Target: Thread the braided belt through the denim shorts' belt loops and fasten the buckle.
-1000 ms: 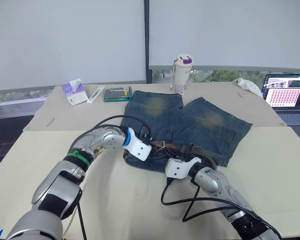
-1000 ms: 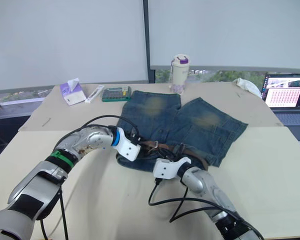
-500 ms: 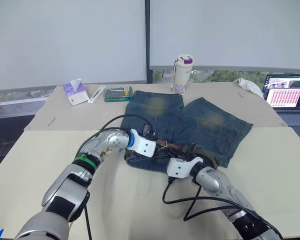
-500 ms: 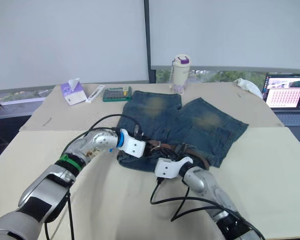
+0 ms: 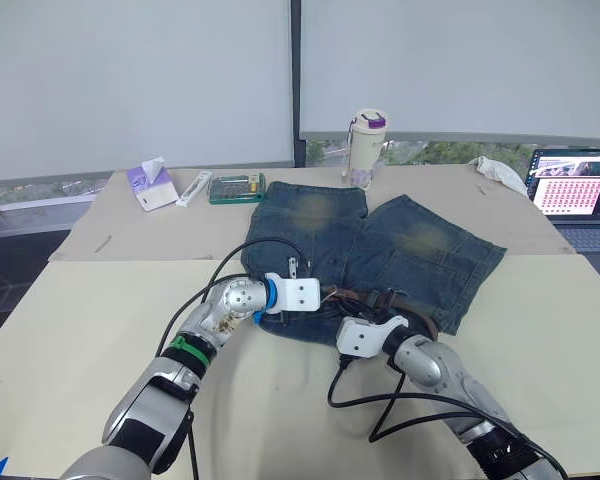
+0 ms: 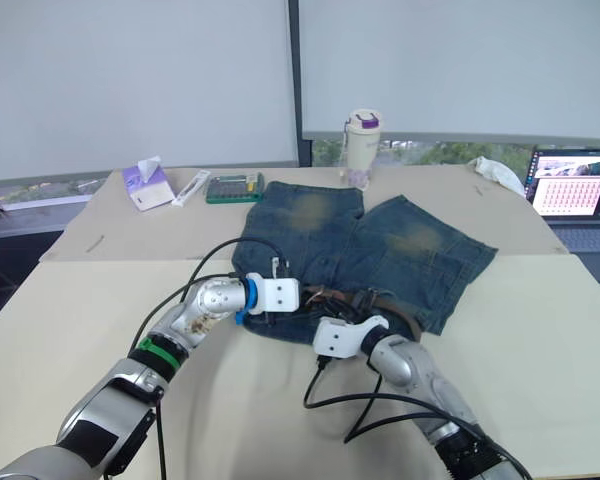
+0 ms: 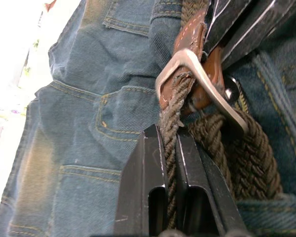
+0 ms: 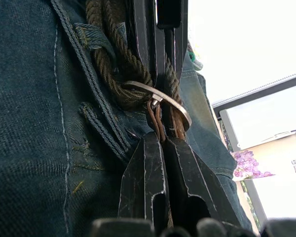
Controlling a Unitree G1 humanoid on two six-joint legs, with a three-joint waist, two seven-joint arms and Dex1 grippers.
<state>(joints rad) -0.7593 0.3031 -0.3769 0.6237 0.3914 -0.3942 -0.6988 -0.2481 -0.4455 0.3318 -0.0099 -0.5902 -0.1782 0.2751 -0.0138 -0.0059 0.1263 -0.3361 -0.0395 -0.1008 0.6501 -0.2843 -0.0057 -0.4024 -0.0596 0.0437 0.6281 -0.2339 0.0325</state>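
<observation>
The denim shorts [image 5: 380, 240] lie flat on the table with the waistband toward me. The braided belt [image 5: 372, 296] runs along the waistband. In the left wrist view my left gripper [image 7: 168, 134] is shut on the belt's braided strap [image 7: 173, 113] just short of the silver buckle [image 7: 207, 84]. From the opposite side my right gripper [image 8: 160, 139] is shut on the brown leather piece [image 8: 155, 116] under the buckle [image 8: 173, 102]. Both grippers meet at the waistband's middle [image 5: 340, 300]. Beside them the braid passes under a belt loop [image 8: 92, 34].
At the table's far side stand a white tumbler [image 5: 366, 147], a green box [image 5: 235, 187], a white tube [image 5: 192, 187] and a tissue box [image 5: 148, 186]. A laptop [image 5: 570, 190] and a white cloth [image 5: 498, 170] are at the far right. Black cables [image 5: 380, 405] loop beside my right arm.
My left gripper has moved slightly right along the waistband near the buckle. The right gripper has stayed about where it was.
</observation>
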